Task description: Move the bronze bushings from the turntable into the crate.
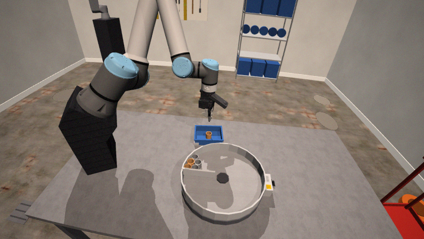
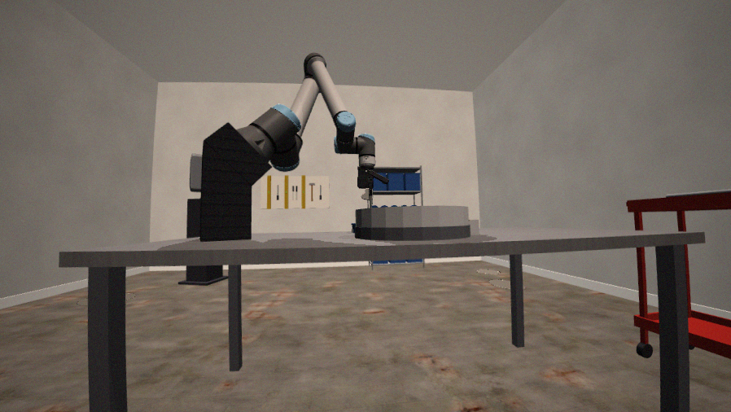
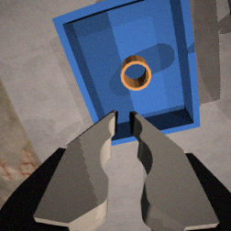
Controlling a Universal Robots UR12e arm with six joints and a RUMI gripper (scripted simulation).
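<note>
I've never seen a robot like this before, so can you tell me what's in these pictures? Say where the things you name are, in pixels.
It's one big robot arm (image 1: 170,29) (image 2: 327,86) with a gripper (image 1: 209,120) (image 3: 124,113), a two-fingered hand. The top picture looks down on the table, the exterior one looks from the side, and the wrist one looks past the fingers. On the table are a round turntable (image 1: 222,211) (image 2: 411,222) and a blue crate (image 1: 208,141) (image 3: 194,92). One bronze bushing, a short metal tube, (image 1: 208,135) (image 3: 136,85) is in the crate; bronze and steel ones sit on the turntable. The fingers are nearly together and hold nothing.
</note>
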